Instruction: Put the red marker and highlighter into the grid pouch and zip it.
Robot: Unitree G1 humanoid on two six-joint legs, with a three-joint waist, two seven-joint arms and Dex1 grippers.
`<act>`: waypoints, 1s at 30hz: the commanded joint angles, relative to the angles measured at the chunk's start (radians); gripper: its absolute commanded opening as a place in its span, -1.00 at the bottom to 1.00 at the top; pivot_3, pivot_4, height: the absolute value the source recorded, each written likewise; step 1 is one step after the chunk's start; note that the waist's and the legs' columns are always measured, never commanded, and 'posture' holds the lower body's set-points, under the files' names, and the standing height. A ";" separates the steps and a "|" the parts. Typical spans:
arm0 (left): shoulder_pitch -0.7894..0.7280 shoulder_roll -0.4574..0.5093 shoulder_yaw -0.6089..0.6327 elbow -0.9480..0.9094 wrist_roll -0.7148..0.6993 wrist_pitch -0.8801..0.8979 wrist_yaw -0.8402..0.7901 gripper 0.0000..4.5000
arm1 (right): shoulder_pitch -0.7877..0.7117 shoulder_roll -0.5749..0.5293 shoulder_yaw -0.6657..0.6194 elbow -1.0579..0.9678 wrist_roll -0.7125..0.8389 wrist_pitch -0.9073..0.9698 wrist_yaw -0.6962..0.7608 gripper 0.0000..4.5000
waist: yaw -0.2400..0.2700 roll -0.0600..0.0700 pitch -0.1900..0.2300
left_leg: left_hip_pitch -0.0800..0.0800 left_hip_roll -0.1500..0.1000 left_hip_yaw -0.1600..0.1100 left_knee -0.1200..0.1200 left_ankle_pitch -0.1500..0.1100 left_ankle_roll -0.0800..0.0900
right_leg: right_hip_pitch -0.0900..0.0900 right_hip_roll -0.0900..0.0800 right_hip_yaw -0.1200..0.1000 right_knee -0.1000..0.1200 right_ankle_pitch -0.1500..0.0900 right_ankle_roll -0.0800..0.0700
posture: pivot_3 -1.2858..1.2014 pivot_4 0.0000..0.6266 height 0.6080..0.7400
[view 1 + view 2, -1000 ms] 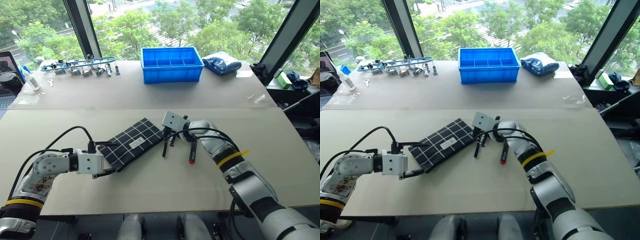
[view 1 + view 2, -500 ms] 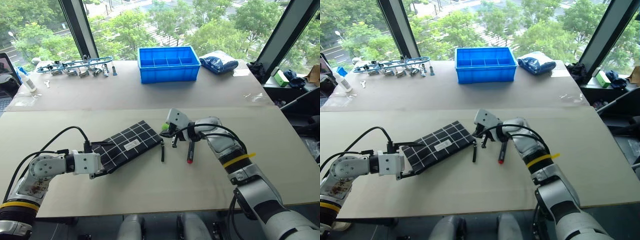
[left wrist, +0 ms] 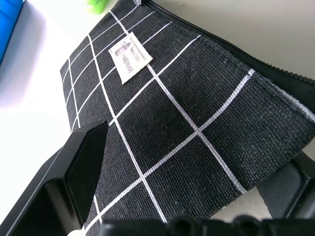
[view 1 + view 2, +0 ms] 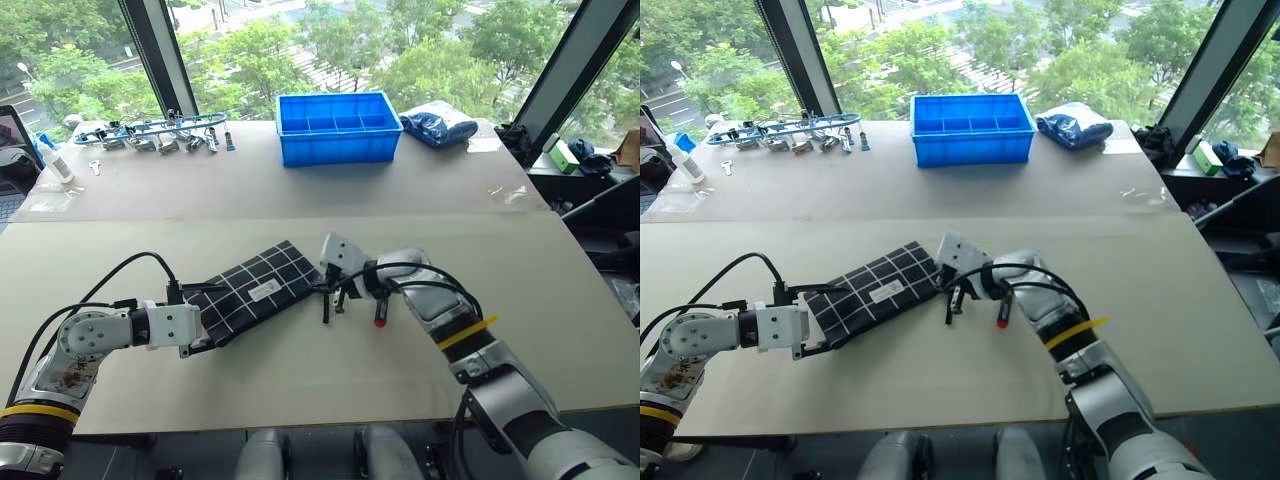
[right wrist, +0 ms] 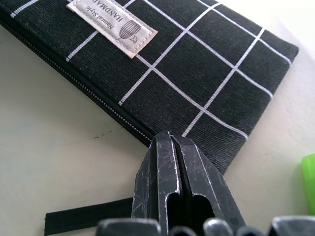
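Beige table, blue bin beyond grid pouch, tools far-left.

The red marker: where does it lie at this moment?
The red marker lies on the near table, just right of the right gripper and the grid pouch, red end toward the robot.

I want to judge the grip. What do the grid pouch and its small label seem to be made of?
The grid pouch looks like matte black woven cloth, perhaps canvas: the coarse weave shows, and the white lines look woven or stitched in. The label seems an off-white fabric tag with dark print, sewn on flat.
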 commanded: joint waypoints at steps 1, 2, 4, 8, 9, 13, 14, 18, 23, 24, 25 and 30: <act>0.002 0.013 -0.018 -0.015 0.029 0.017 -0.010 1.00 | -0.012 -0.005 0.011 0.081 -0.054 0.007 -0.061 -0.98 | 0.000 0.000 0.000 | 0.000 0.000 0.000 0.000 0.000 0.000 | 0.000 0.000 0.000 0.000 0.000 0.000 | 0.03 -0.52 1.00; 0.007 0.012 -0.024 -0.029 0.033 0.022 -0.012 1.00 | -0.015 -0.001 0.010 0.086 -0.052 0.010 -0.063 -0.98 | 0.000 0.000 0.000 | 0.001 0.000 0.000 0.000 0.000 0.000 | 0.000 0.000 0.000 0.000 0.000 0.000 | 0.03 -0.52 1.00; 0.024 0.011 -0.038 -0.059 0.055 0.033 -0.009 1.00 | -0.022 0.011 0.006 0.096 -0.044 0.018 -0.069 -0.98 | 0.000 0.000 0.000 | 0.001 0.000 0.000 0.000 0.000 0.000 | 0.001 0.000 0.000 0.000 0.000 0.000 | 0.03 -0.52 1.00; 0.053 -0.013 -0.055 -0.122 0.117 0.090 0.040 1.00 | -0.028 0.026 -0.007 0.110 -0.033 0.025 -0.076 -0.98 | 0.001 0.001 -0.002 | 0.001 0.000 0.001 0.000 0.000 0.000 | 0.001 -0.001 0.000 0.000 0.000 0.000 | 0.03 -0.52 1.00; 0.054 -0.029 -0.058 -0.139 0.139 0.118 0.067 1.00 | -0.028 0.028 -0.009 0.111 -0.031 0.027 -0.076 -0.98 | 0.001 0.002 -0.002 | 0.001 0.000 0.001 0.000 0.000 0.000 | 0.001 -0.001 0.000 0.000 0.000 0.000 | 0.03 -0.52 1.00; 0.052 -0.108 -0.072 -0.241 0.171 0.259 0.142 1.00 | -0.023 0.032 -0.013 0.105 -0.031 0.034 -0.076 -0.98 | 0.010 0.006 -0.005 | 0.003 -0.001 0.001 0.000 0.000 0.000 | 0.003 -0.002 0.000 0.000 0.000 0.000 | 0.03 -0.52 1.00; 0.055 -0.121 -0.074 -0.267 0.168 0.288 0.147 1.00 | -0.022 0.032 -0.013 0.104 -0.031 0.036 -0.076 -0.98 | 0.010 0.006 -0.005 | 0.003 -0.001 0.000 0.000 0.000 0.000 | 0.004 -0.002 0.000 0.000 0.000 0.000 | 0.03 -0.52 1.00; 0.075 -0.161 -0.087 -0.360 0.148 0.382 0.151 1.00 | -0.027 0.032 -0.016 0.115 -0.033 0.033 -0.077 -0.98 | 0.006 0.005 -0.005 | 0.002 -0.001 0.000 0.000 0.000 0.000 | 0.003 -0.001 0.000 0.000 0.000 0.000 | 0.03 -0.52 1.00; 0.102 -0.141 -0.090 -0.380 0.161 0.400 0.145 1.00 | -0.038 0.027 -0.024 0.136 -0.036 0.026 -0.081 -0.98 | 0.003 0.005 -0.005 | 0.002 0.000 0.000 -0.001 0.000 0.000 | 0.003 -0.001 0.001 0.000 0.000 0.000 | 0.03 -0.52 1.00; 0.104 -0.134 -0.086 -0.382 0.157 0.403 0.142 1.00 | -0.039 0.026 -0.025 0.139 -0.036 0.024 -0.081 -0.98 | 0.004 0.005 -0.005 | 0.002 0.000 -0.001 -0.001 0.000 0.000 | 0.003 -0.001 0.001 0.000 0.000 0.000 | 0.03 -0.52 1.00; 0.104 -0.127 -0.080 -0.385 0.151 0.407 0.137 1.00 | -0.041 0.027 -0.025 0.144 -0.036 0.022 -0.082 -0.98 | 0.003 0.005 -0.005 | 0.002 0.000 -0.001 -0.001 0.000 0.000 | 0.003 -0.001 0.001 0.000 0.000 0.000 | 0.03 -0.52 1.00; 0.122 -0.061 -0.058 -0.382 0.143 0.405 0.107 1.00 | -0.044 0.027 -0.023 0.154 -0.038 0.017 -0.082 -0.98 | 0.002 0.005 -0.005 | 0.002 0.000 -0.003 -0.001 0.000 0.000 | 0.002 -0.001 0.001 0.000 0.000 0.000 | 0.03 -0.52 1.00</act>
